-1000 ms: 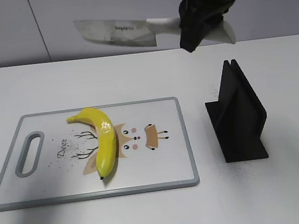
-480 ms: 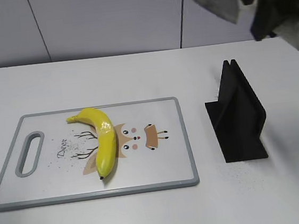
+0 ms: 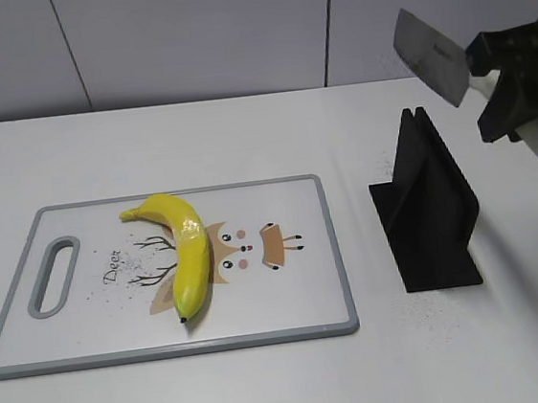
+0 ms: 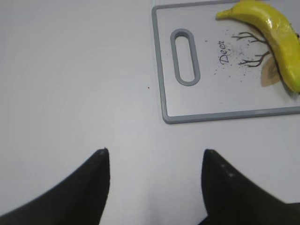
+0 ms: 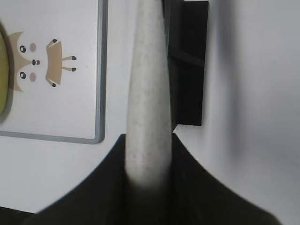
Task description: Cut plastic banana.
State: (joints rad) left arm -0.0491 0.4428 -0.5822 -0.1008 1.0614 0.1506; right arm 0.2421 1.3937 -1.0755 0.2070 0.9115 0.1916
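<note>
Right gripper is clamped on the pale handle of a knife, holding it in the air with the blade slanting up and away. A black knife stand sits on the table just below and to the gripper's left; the blade is not in its slot. Far to its left, well apart, the banana lies on the cutting board, looking whole with no visible gap, so the cut cannot be confirmed. Left gripper hovers wide open and empty over bare table, the board ahead and to its right.
</note>
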